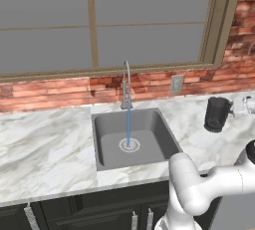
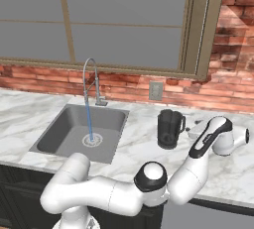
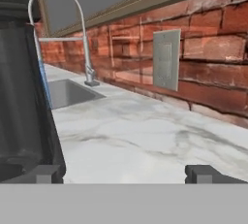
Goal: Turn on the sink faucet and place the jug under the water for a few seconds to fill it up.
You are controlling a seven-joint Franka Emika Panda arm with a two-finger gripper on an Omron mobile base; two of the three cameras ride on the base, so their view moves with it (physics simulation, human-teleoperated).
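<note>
Running from the sink faucet (image 1: 126,82), the water (image 1: 128,127) falls into the sink (image 1: 107,139). Your gripper (image 3: 123,173) stands wide apart, empty, level with the upright jug (image 2: 170,129) on the counter (image 1: 45,144).

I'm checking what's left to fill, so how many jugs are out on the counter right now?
1. The jug stands upright on the marble counter, right of the sink, below the wall outlet. Others could be outside the views.

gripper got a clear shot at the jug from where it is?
Probably yes: the open gripper sits right beside the jug on the counter, with nothing between them. In the hand view the jug looms off to one side.
</note>
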